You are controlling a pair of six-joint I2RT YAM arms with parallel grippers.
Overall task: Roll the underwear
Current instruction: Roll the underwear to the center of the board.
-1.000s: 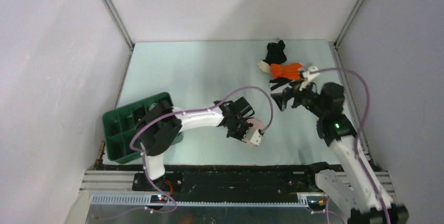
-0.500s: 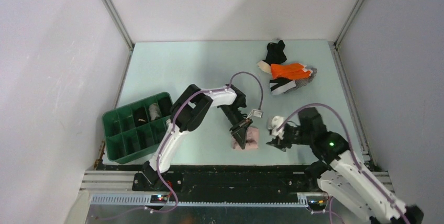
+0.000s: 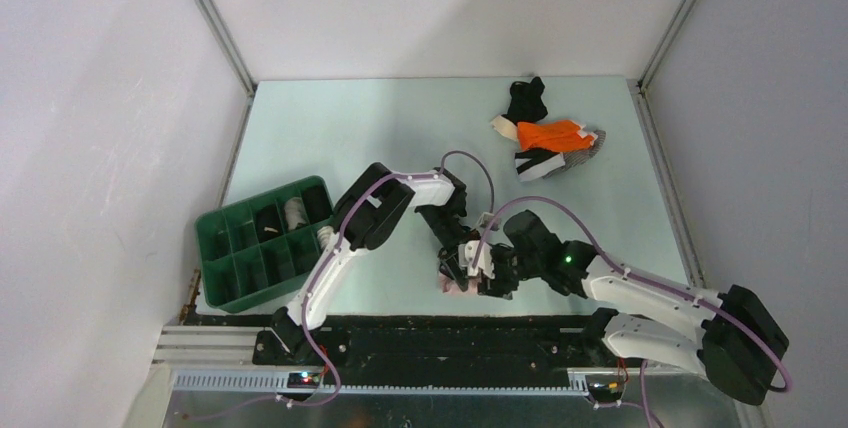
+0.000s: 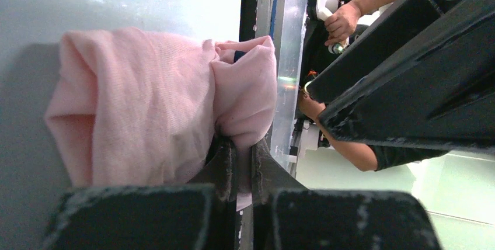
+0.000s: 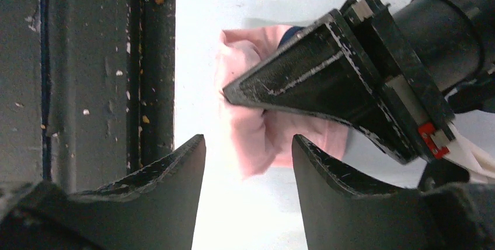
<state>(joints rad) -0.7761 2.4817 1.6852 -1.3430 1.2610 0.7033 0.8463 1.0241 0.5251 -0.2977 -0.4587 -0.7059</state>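
Pink underwear (image 4: 146, 121) lies bunched on the table (image 3: 350, 128), to the right of the green tray (image 3: 240, 202) and close to the table's near edge. A bit of navy band shows in its folds.

Left gripper (image 4: 240, 162) is on it, jaws clamped together with a fold of pink cloth pinched between them.

Right gripper (image 5: 248, 145) is low, on the side of the garment away from the tray. Its jaws are part open and grip nothing.

In my right wrist view, the left arm's finger lies straight across the cloth and covers much of it.

Black frame rail (image 5: 87, 86) runs just beside the garment.

Well away from the tray, toward the far right corner, sits a heap with orange underwear (image 3: 550, 135) and black underwear (image 3: 526, 100).

One tray compartment holds a white roll (image 3: 293, 213).
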